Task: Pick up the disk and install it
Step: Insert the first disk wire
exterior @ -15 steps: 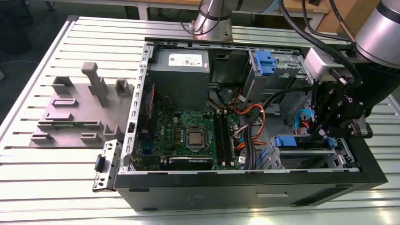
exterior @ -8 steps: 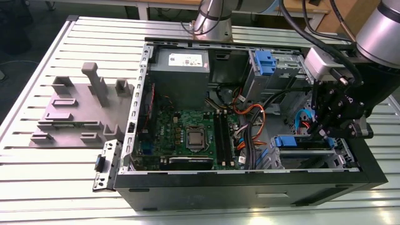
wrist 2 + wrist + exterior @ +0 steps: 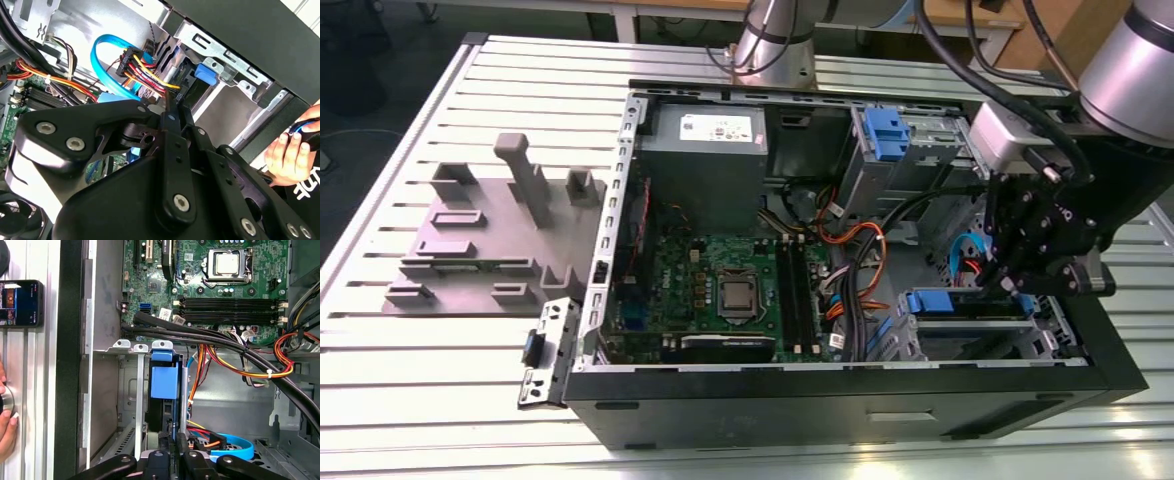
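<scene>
The claw (image 3: 1023, 283) hangs over the drive bay at the near corner of the open computer case (image 3: 854, 400), toward the exterior view's right. Its black fingers (image 3: 181, 450) point down into the bay, drawn close together with only a narrow gap between them, and their tips close on the top edge of the disk (image 3: 162, 405).

The disk stands on edge inside the silver drive cage (image 3: 987, 335). In the first wrist view its blue rail frame faces the camera and its long axis runs in line with the cage walls, away from the claw toward the motherboard (image 3: 220, 280). In the exterior view the blue frame shows just under the claw.

The arm (image 3: 1134, 70) comes in from the exterior view's upper right, wrist bent so the claw points steeply down.

Bundled cables (image 3: 240, 355) cross between cage and motherboard. A person's hand (image 3: 287, 155) rests outside the case.
</scene>
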Robot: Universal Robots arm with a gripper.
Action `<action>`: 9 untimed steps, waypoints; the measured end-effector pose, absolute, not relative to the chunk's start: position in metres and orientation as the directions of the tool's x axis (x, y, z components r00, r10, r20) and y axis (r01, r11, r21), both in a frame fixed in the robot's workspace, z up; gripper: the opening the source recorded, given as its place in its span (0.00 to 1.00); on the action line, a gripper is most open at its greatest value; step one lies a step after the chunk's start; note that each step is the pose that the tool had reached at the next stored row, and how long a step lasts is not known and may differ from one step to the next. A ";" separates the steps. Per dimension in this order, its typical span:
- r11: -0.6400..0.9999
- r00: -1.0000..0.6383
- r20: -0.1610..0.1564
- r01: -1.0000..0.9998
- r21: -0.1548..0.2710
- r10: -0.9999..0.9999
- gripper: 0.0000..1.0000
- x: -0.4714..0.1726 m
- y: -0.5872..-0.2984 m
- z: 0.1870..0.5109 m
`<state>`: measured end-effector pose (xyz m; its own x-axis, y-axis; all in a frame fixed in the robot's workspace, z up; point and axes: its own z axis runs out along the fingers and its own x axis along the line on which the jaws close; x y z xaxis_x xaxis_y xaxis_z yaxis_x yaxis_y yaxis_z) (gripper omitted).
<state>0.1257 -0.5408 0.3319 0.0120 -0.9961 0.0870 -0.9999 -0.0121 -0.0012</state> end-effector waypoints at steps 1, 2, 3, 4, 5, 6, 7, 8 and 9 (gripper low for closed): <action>-0.012 0.011 0.087 -1.000 -0.001 -0.996 0.17 0.126 -0.541 0.332; -0.011 0.011 0.087 -1.000 -0.001 -0.996 0.17 0.126 -0.541 0.332; -0.010 0.010 0.087 -1.000 -0.001 -0.996 0.17 0.126 -0.541 0.332; -0.010 0.010 0.087 -1.000 -0.001 -0.996 0.17 0.126 -0.541 0.332; -0.009 0.009 0.087 -1.000 -0.001 -0.996 0.17 0.126 -0.541 0.332; -0.009 0.008 0.087 -1.000 -0.001 -0.996 0.17 0.126 -0.541 0.331; -0.008 0.008 0.087 -1.000 -0.001 -0.996 0.17 0.126 -0.541 0.331; -0.007 0.007 0.087 -1.000 -0.001 -0.996 0.17 0.126 -0.541 0.331; -0.007 0.007 0.087 -1.000 -0.001 -0.996 0.17 0.126 -0.541 0.331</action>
<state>0.1257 -0.5408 0.3308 0.0067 -0.9962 0.0871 -1.0000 -0.0068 -0.0012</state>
